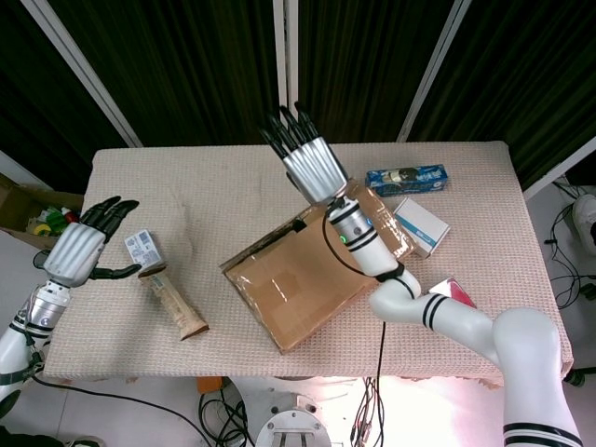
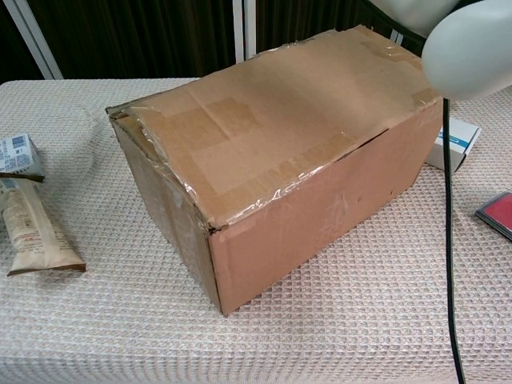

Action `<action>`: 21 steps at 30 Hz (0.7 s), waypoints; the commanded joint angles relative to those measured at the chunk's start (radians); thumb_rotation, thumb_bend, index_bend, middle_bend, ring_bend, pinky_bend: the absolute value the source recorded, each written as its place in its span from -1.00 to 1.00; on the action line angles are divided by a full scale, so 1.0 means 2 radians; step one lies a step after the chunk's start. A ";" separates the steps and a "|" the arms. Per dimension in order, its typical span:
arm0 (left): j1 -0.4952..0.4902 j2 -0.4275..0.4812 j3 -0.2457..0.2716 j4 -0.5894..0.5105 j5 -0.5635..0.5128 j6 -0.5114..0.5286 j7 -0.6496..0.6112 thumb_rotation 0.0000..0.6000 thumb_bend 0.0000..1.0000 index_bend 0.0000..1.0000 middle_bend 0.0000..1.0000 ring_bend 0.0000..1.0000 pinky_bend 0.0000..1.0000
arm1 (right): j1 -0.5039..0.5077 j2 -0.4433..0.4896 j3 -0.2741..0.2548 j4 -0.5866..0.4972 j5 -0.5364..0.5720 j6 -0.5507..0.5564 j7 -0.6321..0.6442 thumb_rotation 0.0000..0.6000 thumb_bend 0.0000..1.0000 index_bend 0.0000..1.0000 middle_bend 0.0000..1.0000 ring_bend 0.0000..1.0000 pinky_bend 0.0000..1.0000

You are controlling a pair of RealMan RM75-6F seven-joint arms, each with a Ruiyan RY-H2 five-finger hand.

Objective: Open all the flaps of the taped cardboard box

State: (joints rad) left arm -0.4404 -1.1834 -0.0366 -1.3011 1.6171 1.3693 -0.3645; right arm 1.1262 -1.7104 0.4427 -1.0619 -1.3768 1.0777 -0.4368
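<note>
Cardboard box [image 2: 280,152] on the table [image 1: 214,186], right hand [image 1: 303,158] raised above it, fingers spread, empty, left hand [image 1: 82,247] spread, empty, beside a packet [image 1: 142,250].

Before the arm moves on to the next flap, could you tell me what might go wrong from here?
The right hand reaches over the far edge of the cardboard box, so its forearm could drag the box toward the blue packet and white carton close behind it. The near flap still lies flat, taped along its edges, so prying it could lift the whole box; the left hand hovers far off, unable to steady it.
</note>
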 commanded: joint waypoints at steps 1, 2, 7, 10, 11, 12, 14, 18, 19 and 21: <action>-0.001 -0.002 0.001 0.001 0.001 -0.003 0.001 -1.00 -0.93 -0.87 -0.80 -0.89 -0.68 | -0.022 0.052 -0.015 -0.060 -0.015 0.010 0.038 1.00 -0.16 -1.00 -1.00 -1.00 -1.00; -0.002 -0.003 0.002 0.000 0.002 -0.004 0.001 -1.00 -0.93 -0.87 -0.80 -0.89 -0.68 | -0.028 0.064 -0.017 -0.076 -0.013 0.007 0.043 1.00 -0.07 -1.00 -1.00 -1.00 -1.00; -0.006 -0.008 0.002 -0.003 0.005 -0.009 0.005 -1.00 -0.93 -0.87 -0.80 -0.89 -0.68 | -0.038 0.166 -0.016 -0.194 0.097 -0.125 0.034 1.00 0.49 -0.48 -0.43 -1.00 -1.00; -0.007 -0.012 0.001 -0.003 0.005 -0.010 0.005 -1.00 -0.93 -0.87 -0.80 -0.89 -0.68 | -0.021 0.230 -0.022 -0.259 0.219 -0.209 -0.003 1.00 0.45 -0.20 -0.31 -1.00 -1.00; -0.007 -0.013 0.002 -0.002 0.004 -0.012 0.005 -1.00 -0.93 -0.87 -0.80 -0.89 -0.68 | -0.012 0.243 -0.029 -0.269 0.248 -0.221 -0.017 1.00 0.42 -0.18 -0.29 -1.00 -1.00; -0.007 -0.014 0.002 -0.001 0.004 -0.014 0.005 -1.00 -0.93 -0.87 -0.80 -0.89 -0.68 | -0.003 0.254 -0.037 -0.278 0.274 -0.228 -0.030 1.00 0.38 -0.17 -0.28 -1.00 -1.00; -0.009 -0.014 0.004 0.000 0.003 -0.020 0.003 -1.00 -0.93 -0.87 -0.80 -0.89 -0.68 | 0.020 0.269 -0.055 -0.295 0.327 -0.237 -0.052 1.00 0.36 -0.16 -0.27 -1.00 -1.00; -0.010 -0.011 0.003 -0.002 0.003 -0.021 -0.003 -1.00 -0.93 -0.87 -0.80 -0.89 -0.68 | 0.056 0.278 -0.077 -0.314 0.385 -0.237 -0.065 1.00 0.36 -0.16 -0.28 -1.00 -1.00; -0.010 -0.010 0.003 -0.002 0.003 -0.020 -0.004 -1.00 -0.93 -0.87 -0.80 -0.89 -0.68 | 0.062 0.278 -0.081 -0.316 0.391 -0.235 -0.064 1.00 0.38 -0.16 -0.28 -1.00 -1.00; -0.010 -0.009 0.003 -0.003 0.004 -0.019 -0.005 -1.00 -0.93 -0.87 -0.80 -0.89 -0.68 | 0.070 0.277 -0.088 -0.320 0.398 -0.236 -0.061 1.00 0.41 -0.16 -0.28 -1.00 -1.00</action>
State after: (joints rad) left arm -0.4598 -1.2010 -0.0308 -1.3072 1.6248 1.3317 -0.3741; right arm 1.2229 -1.1894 0.3047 -1.6602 -0.6276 0.6341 -0.5330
